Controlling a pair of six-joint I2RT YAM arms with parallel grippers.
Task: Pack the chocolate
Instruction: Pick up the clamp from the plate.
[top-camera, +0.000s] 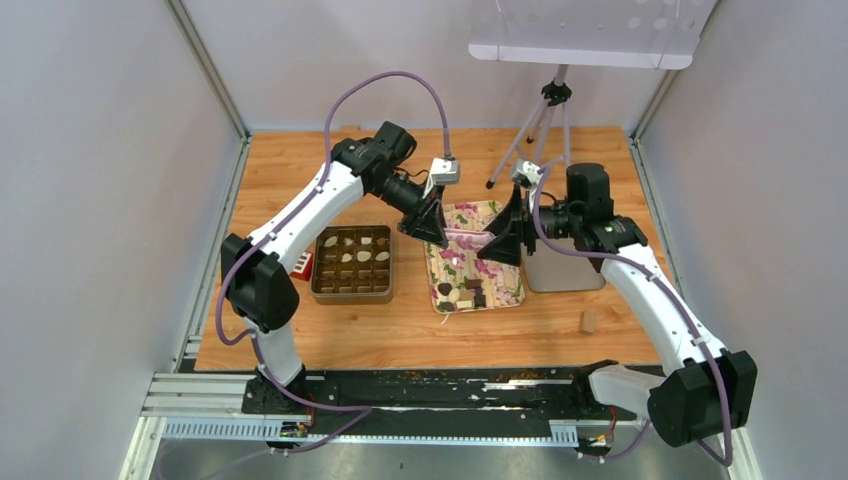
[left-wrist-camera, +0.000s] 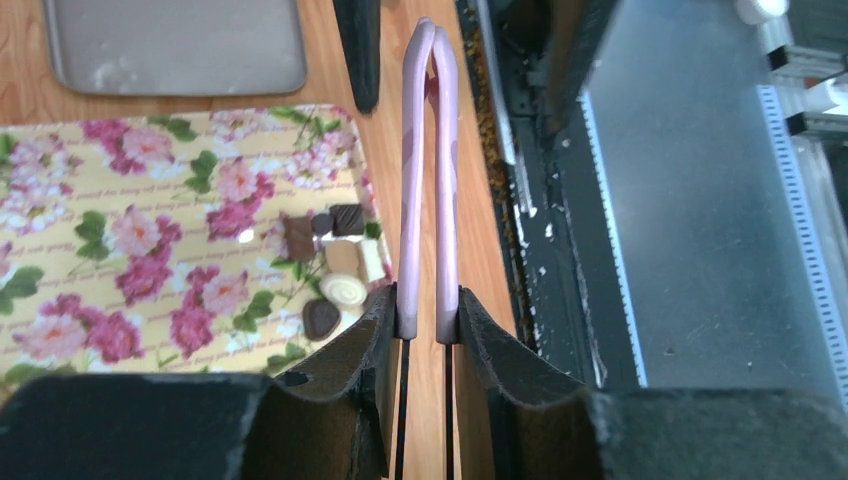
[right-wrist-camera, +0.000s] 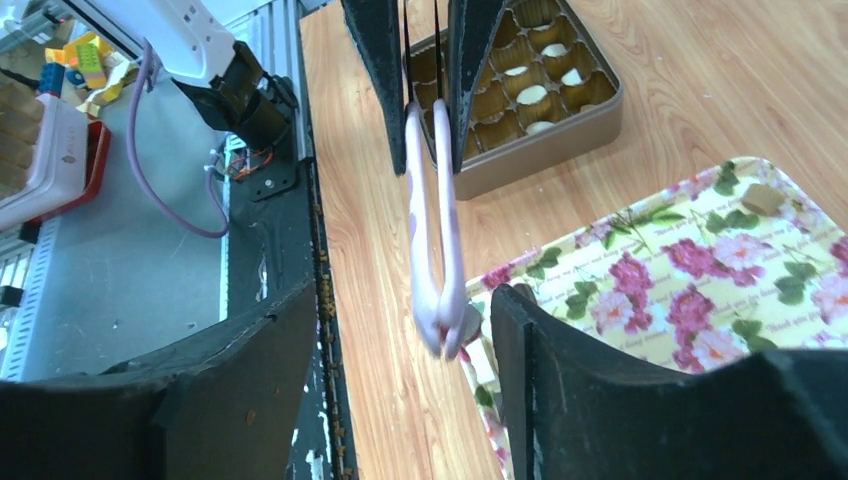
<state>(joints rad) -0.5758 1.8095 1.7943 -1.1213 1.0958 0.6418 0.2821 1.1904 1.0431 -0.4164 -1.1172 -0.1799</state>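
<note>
Two arms rise from the near table edge. Nearest, at four o'clock from the table's middle, a tan block (top-camera: 588, 320) stands alone on the wood. A small cluster of chocolate (top-camera: 462, 292) lies at the near end of a flowered tray (top-camera: 505, 277). More pieces sit in the cups of a brown box (top-camera: 352, 263) at nine o'clock from that tray. Above the tray's far half, pink tongs (top-camera: 457, 236) hang between the two pincers. The left gripper (left-wrist-camera: 430, 312) is clamped on the tongs' two legs. The right gripper (right-wrist-camera: 405, 305) stands wide apart around their bent end, gripping nothing. A grey tray (top-camera: 563, 268) lies at three o'clock, and a tripod (top-camera: 545, 110) stands farthest.
</note>
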